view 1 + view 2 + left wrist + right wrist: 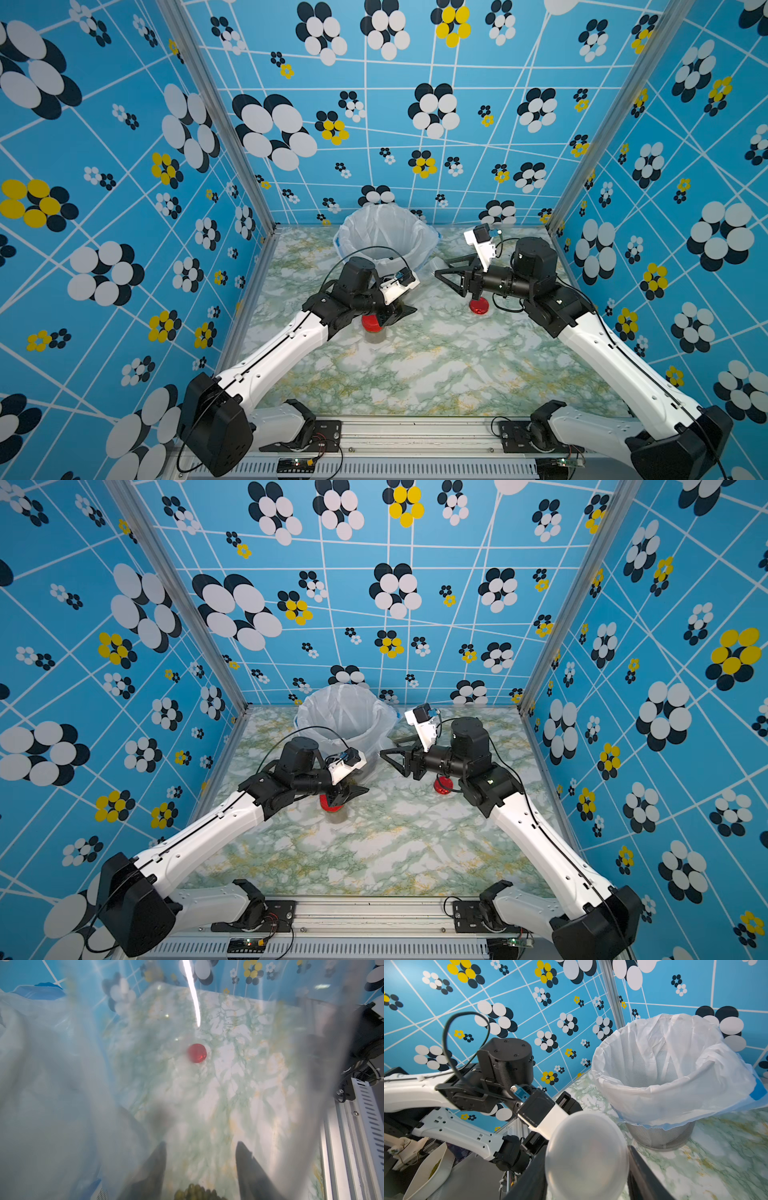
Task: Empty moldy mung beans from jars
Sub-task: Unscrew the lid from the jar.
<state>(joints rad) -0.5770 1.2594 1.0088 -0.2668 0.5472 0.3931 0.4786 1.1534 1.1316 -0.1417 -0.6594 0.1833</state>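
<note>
My left gripper (401, 313) is shut on a clear jar (228, 1105) whose wall fills the left wrist view. A few mung beans (195, 1191) show at that jar's near end, between the dark fingers (160, 1167). Under the left wrist a red-lidded jar (372, 324) stands upright with a greenish layer of beans (376, 337) inside. My right gripper (440, 268) is shut on the base end of the same clear lidless jar (587, 1155), held on its side close to the bucket with its round base toward the wrist camera. No beans show at that end.
A mesh bucket lined with a white bag (386, 232) stands at the back middle of the marble table (415, 365). A loose red lid (480, 306) lies on the table under the right wrist. Patterned walls close in three sides.
</note>
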